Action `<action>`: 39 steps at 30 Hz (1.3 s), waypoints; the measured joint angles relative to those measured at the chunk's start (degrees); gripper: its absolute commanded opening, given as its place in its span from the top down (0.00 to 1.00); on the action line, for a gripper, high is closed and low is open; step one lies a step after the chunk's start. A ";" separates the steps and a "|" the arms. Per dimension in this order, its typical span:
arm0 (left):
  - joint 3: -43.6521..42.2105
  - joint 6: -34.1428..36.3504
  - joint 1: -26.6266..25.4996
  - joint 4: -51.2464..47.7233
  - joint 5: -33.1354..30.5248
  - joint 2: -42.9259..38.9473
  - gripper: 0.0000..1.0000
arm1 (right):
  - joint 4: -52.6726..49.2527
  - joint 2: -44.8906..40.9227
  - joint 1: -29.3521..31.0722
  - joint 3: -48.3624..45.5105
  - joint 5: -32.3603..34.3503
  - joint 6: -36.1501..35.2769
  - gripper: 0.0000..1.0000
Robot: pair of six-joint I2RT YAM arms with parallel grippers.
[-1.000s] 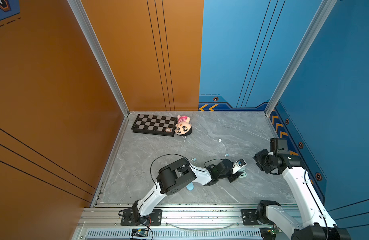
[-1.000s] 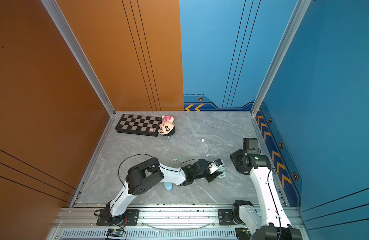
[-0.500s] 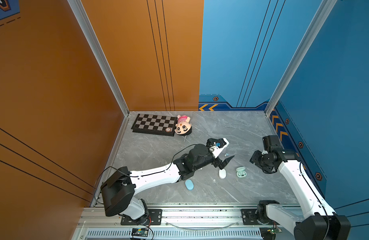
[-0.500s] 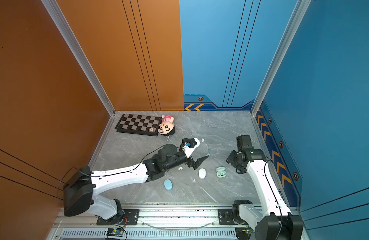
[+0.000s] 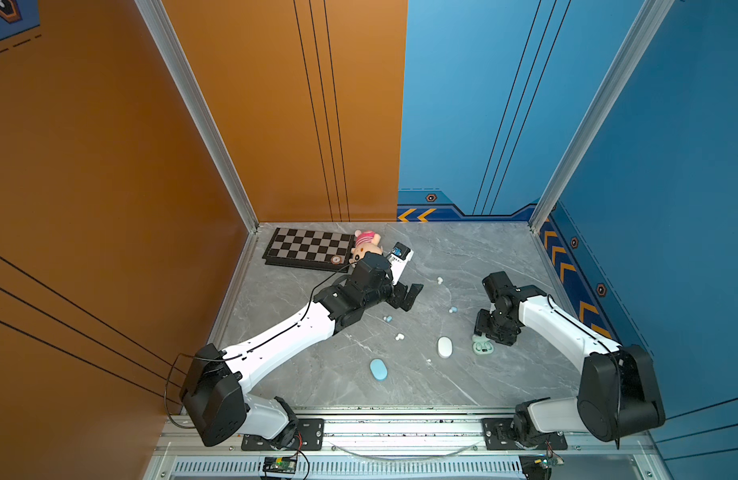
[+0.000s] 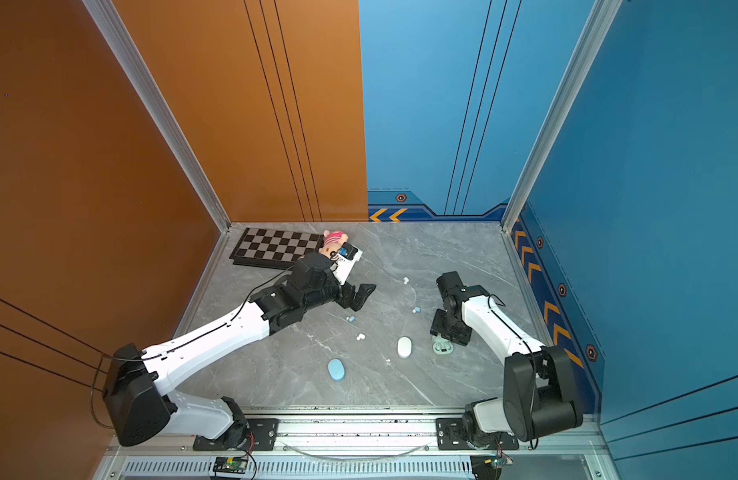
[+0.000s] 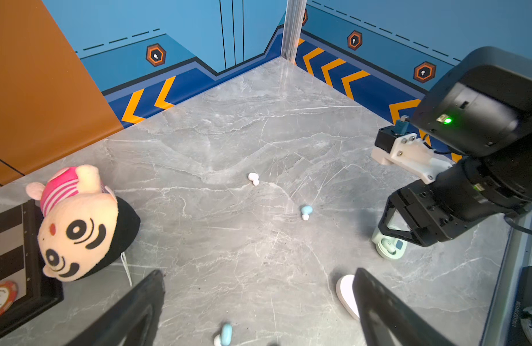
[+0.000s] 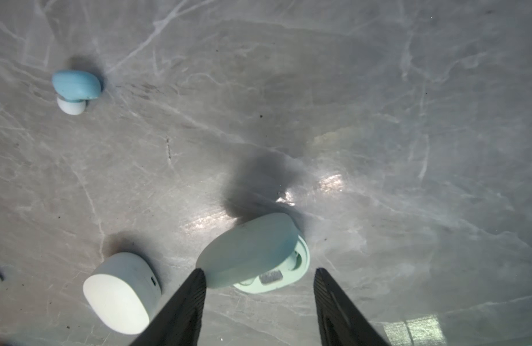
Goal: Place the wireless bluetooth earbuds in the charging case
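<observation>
Left end effector (image 7: 258, 272) is spread to its full width and carries nothing, hanging over the grey surface (image 5: 483, 257) not far from the plush toy (image 5: 367, 245) and chessboard (image 5: 309, 247). That wide stance reads as readiness for a pick. A pale blue earbud (image 7: 225, 335) lies almost under it, between the two fingers in the left wrist view, but the hand is still too high to reach it.

Right end effector (image 8: 258, 271) has its fingers moderately parted with nothing clamped between them. It sits right over the mint charging case (image 8: 252, 248), whose lid is lifted. I judge it is moving down to close the open case while the other arm waits (one finger seems to brush the lid edge, though contact is hard to confirm). Something rounded sits in one well of that case, but I cannot tell whether it is a seated bud.

Other earbuds lie loose on the surface: a white one (image 5: 439, 280) farthest back, a blue one (image 5: 453, 309) near the right arm, and another white bud (image 5: 398, 337) toward the front. Just beside the mint case lies the white case (image 5: 445, 347), shut. The blue case (image 5: 378, 370) is also shut and lies well apart, so blue buds would need its lid raised first.
</observation>
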 measured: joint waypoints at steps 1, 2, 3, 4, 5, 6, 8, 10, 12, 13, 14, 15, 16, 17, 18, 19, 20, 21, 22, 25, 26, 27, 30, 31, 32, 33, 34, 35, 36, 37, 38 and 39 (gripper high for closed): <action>0.00 0.02 0.00 -0.11 0.02 0.00 0.02 | 0.33 0.81 0.33 0.46 0.31 -0.02 0.40; 0.00 0.04 0.00 -0.17 0.15 0.00 0.02 | 0.68 1.40 0.59 0.85 0.44 0.00 0.41; 0.00 0.07 0.00 -0.17 0.20 0.00 0.02 | 0.94 1.66 0.76 1.05 0.48 0.00 0.41; 0.00 0.09 0.00 -0.17 0.20 0.00 0.02 | 1.18 1.66 0.85 1.07 0.66 0.00 0.41; 0.00 0.11 0.00 -0.20 0.22 0.00 0.02 | 1.25 1.66 0.90 1.07 0.90 0.00 0.41; 0.00 0.22 0.00 -0.20 0.22 0.00 0.02 | 1.25 1.66 0.90 1.07 1.22 0.00 0.41; 0.00 0.26 0.00 -0.20 0.39 0.00 0.02 | 1.40 1.40 0.90 0.79 1.88 0.00 0.41; 0.00 0.31 0.00 -0.20 0.57 0.02 0.02 | 1.66 0.37 0.90 0.00 1.95 0.00 0.41; 0.09 0.50 0.00 -0.22 0.83 0.17 0.02 | 1.66 -1.27 0.90 -0.83 1.95 0.00 0.41; 0.13 0.50 0.00 -0.22 0.87 0.28 0.02 | 1.70 -1.99 0.90 -1.11 1.95 0.00 0.41; 0.17 0.48 0.00 -0.22 0.96 0.50 0.02 | 1.70 -2.78 0.90 -1.42 1.95 0.00 0.41; 0.20 0.48 0.00 -0.22 1.11 0.68 0.02 | 1.75 -3.45 0.90 -1.73 1.99 0.00 0.41; 0.22 0.46 0.00 -0.22 1.31 0.94 0.02 | 1.79 -4.20 0.90 -2.10 2.08 0.00 0.41; 0.22 0.44 0.00 -0.33 1.60 1.18 0.02 | 1.79 -4.81 0.90 -2.56 2.14 0.00 0.41; 0.22 0.42 0.00 -0.42 1.90 1.38 0.02 | 1.81 -5.22 0.90 -2.99 2.23 0.00 0.41; 0.22 0.22 0.00 -0.42 2.16 1.55 0.02 | 1.81 -5.55 0.90 -3.48 2.32 0.00 0.41; 0.24 0.13 0.00 -0.42 2.40 1.68 0.02 | 1.84 -5.79 0.90 -4.11 2.34 0.00 0.41; 0.24 -0.04 0.00 -0.42 2.71 1.77 0.02 | 1.81 -5.86 0.90 -4.55 2.34 0.00 0.41; 0.26 -0.22 0.00 -0.44 2.99 1.81 0.02 | 1.84 -5.97 0.90 -5.20 2.34 0.00 0.41; 0.26 -0.61 0.00 -0.42 3.45 1.84 0.02 | 1.84 -6.60 0.90 -6.95 2.36 0.00 0.41; 0.26 -0.63 0.00 -0.42 3.50 1.84 0.02 | 1.81 -7.08 0.90 -7.54 2.38 0.02 0.41; 0.26 -0.63 0.00 -0.42 3.54 1.84 0.02 | 1.81 -7.67 0.90 -8.04 2.40 0.04 0.41; 0.26 -0.63 0.00 -0.42 3.72 1.84 0.02 | 1.79 -10.12 0.90 -9.31 2.58 0.44 0.42; 0.26 -0.63 0.00 -0.42 3.74 1.81 0.02 | 1.81 -10.97 0.90 -9.64 2.71 0.63 0.42; 0.26 -0.63 0.00 -0.42 3.76 1.81 0.02 | 1.79 -11.80 0.90 -9.90 2.73 0.66 0.42; 0.26 -0.63 0.00 -0.42 3.76 1.84 0.02 | 1.77 -12.48 0.90 -9.99 2.73 0.66 0.42; 0.26 -0.66 0.00 -0.42 3.76 1.81 0.02 | 1.84 -13.18 1.05 -10.01 2.51 0.55 0.43; 0.26 -0.83 0.00 -0.42 3.76 1.81 0.02 | 2.14 -14.12 1.36 -10.01 1.88 0.24 0.42; 0.26 -1.05 0.13 -0.42 3.74 1.81 0.02 | 2.54 -14.95 1.90 -10.01 1.20 -0.31 0.43; 0.26 -1.44 0.31 -0.42 3.72 1.81 0.02 | 3.19 -15.91 2.84 -10.01 0.22 -1.05 0.43; 0.26 -1.95 0.50 -0.44 3.72 1.81 0.02 | 3.87 -16.79 4.00 -9.99 -0.74 -1.79 0.43; 0.26 -2.29 0.74 -0.42 3.76 1.81 0.02 | 4.46 -17.35 5.18 -9.90 -1.68 -2.60 0.43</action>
